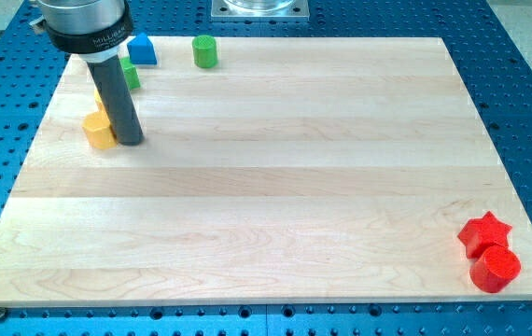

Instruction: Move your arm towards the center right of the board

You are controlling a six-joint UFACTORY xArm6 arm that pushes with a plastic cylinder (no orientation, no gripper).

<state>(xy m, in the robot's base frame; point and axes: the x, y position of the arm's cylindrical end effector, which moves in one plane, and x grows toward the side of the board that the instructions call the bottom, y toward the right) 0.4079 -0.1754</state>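
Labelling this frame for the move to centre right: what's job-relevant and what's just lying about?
Job:
- my tip, at the view's upper left, beside the yellow block
- board, whose centre right is the target

Lying about:
- yellow block
- second yellow block, mostly hidden behind the rod
- blue block
- green cylinder
- second green block
- red star
- red cylinder

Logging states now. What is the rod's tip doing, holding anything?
My tip: no hand, holds nothing; rests on the board against the yellow block.
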